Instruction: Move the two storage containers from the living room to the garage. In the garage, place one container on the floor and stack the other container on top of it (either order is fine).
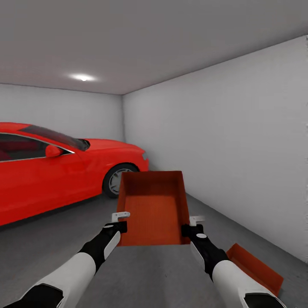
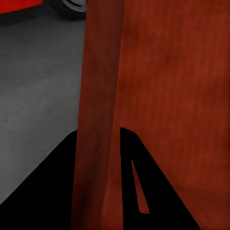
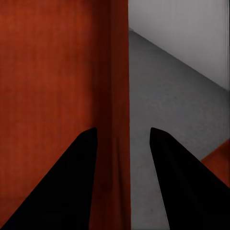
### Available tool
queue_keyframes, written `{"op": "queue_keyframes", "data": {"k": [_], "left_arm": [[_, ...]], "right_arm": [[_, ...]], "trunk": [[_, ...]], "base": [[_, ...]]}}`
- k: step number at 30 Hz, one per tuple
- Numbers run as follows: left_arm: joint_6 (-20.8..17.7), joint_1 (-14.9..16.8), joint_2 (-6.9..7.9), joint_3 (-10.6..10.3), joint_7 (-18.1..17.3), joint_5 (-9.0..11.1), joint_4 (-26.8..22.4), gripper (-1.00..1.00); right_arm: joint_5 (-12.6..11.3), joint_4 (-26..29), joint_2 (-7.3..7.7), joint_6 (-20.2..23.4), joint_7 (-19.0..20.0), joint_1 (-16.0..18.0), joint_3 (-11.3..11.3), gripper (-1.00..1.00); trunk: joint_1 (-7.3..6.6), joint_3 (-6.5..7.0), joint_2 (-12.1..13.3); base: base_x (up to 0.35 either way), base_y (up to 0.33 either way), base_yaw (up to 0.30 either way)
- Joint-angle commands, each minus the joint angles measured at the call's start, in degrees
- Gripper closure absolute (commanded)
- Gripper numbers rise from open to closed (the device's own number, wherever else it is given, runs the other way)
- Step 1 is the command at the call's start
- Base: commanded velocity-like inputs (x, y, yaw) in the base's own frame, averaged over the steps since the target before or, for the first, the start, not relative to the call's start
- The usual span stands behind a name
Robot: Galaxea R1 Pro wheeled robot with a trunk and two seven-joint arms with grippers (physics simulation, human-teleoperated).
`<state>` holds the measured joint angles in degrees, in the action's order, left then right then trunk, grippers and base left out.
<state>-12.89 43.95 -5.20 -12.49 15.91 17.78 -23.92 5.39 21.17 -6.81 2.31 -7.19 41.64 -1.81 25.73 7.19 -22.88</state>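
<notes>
Gripping a red-orange rectangular open-top storage bin (image 1: 155,209) by its two side walls, the left gripper (image 1: 120,221) and right gripper (image 1: 191,226) each pinch a wall between closed fingers, holding it above the dark grey concrete floor (image 1: 60,244) with its far end tipped up. A second identical red-orange bin (image 1: 256,267) sits on the floor near right, beside the light-grey wall (image 1: 239,141). A glossy red coupe (image 1: 55,171) stands far left.

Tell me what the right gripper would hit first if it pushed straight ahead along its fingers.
The right gripper straddles the held container's side wall, so it would slide along that wall. Beyond it, the way looks free to the concrete floor, then the grey wall; depth is unclear.
</notes>
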Motion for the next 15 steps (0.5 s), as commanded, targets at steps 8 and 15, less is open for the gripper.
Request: {"op": "queue_keyframes", "data": {"k": [8, 15], "left_arm": [[3.4, 0.0, 0.10, 0.4, 0.9, -1.6, -0.2, 1.00], [3.4, 0.0, 0.10, 0.4, 0.9, -1.6, -0.3, 1.00]], "right_arm": [[0.8, 0.0, -0.06, 0.2, -1.3, 0.0, -2.2, 1.00], [0.8, 0.0, -0.04, 0.2, -1.3, 0.0, -2.1, 1.00]], "trunk": [[0.05, -0.02, 0.0], [0.05, -0.02, 0.0]], "base": [[0.321, 0.000, -0.245], [0.321, 0.000, -0.245]]}}
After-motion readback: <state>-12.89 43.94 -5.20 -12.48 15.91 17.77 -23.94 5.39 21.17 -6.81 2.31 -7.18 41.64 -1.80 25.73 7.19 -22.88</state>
